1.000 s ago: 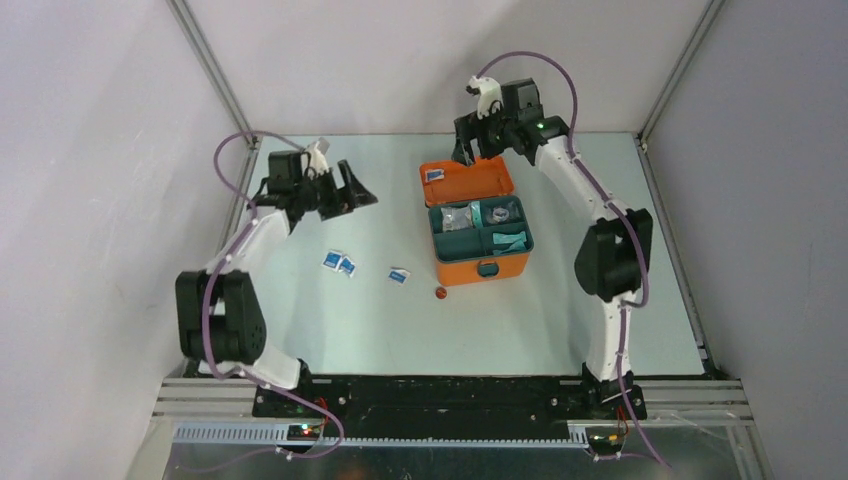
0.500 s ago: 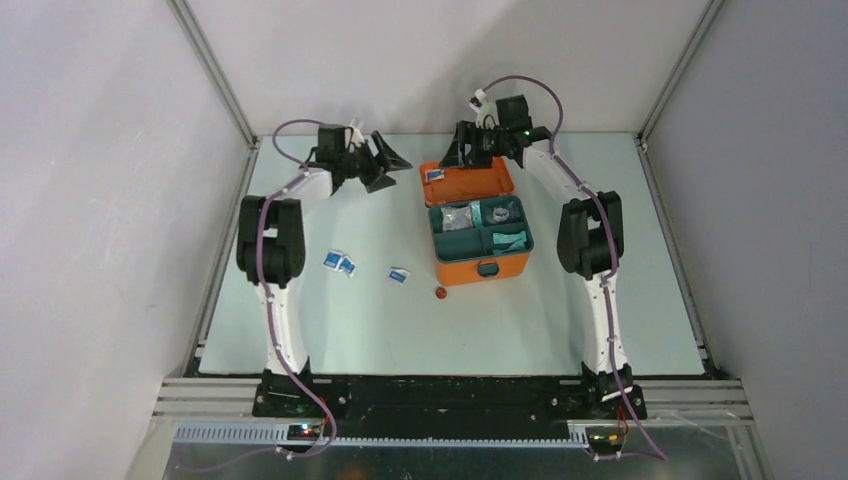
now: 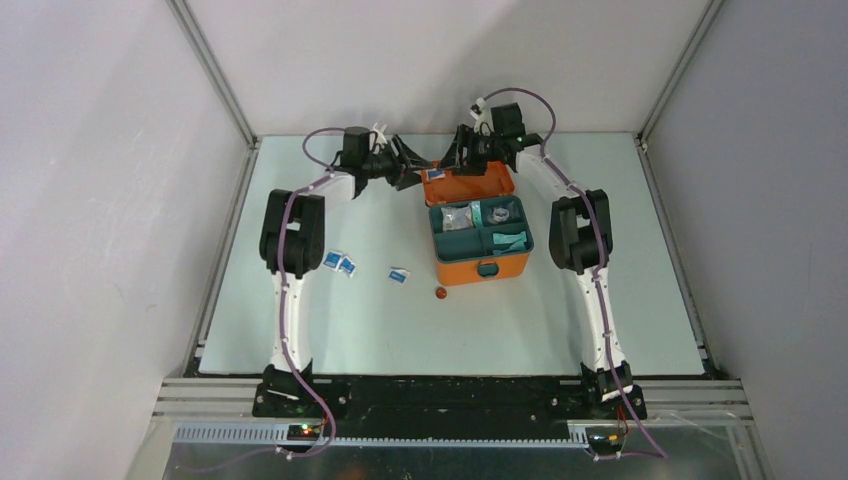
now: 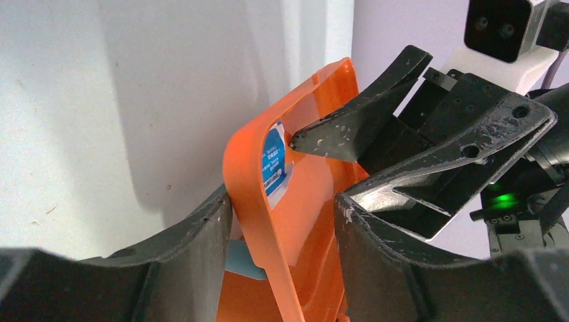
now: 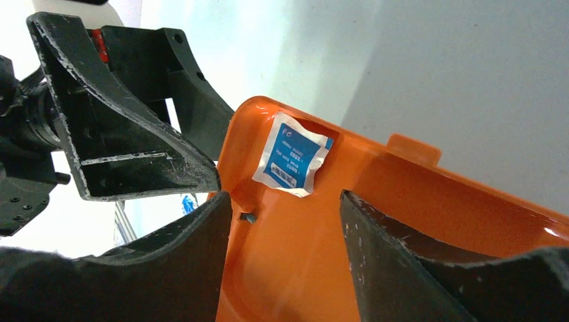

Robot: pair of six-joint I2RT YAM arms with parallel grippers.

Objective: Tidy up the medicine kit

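Note:
The orange medicine kit (image 3: pixel 483 262) stands open at the back of the table, its lid (image 3: pixel 470 184) tipped up behind a teal tray (image 3: pixel 480 232). A blue-white packet (image 5: pixel 292 155) sticks to the inside of the lid. My left gripper (image 3: pixel 415 172) straddles the lid's left rim (image 4: pixel 258 194): its left finger touches the rim, and a gap shows at its right finger. My right gripper (image 3: pixel 462 155) reaches over the lid's back left corner, open, with the orange inner face (image 5: pixel 302 255) between its fingers. The two grippers nearly touch.
Three small blue-white packets (image 3: pixel 333 260) (image 3: pixel 348 266) (image 3: pixel 399 275) lie on the table to the left of the kit. A small red ball (image 3: pixel 439 293) sits in front of the kit. A clear bag, a roll and teal items lie in the tray's compartments. The back wall stands close behind both grippers.
The left arm has stretched right and back, bringing its gripper onto the lid's left rim. The right gripper has dropped onto the lid's corner. Both pairs of jaws have narrowed.

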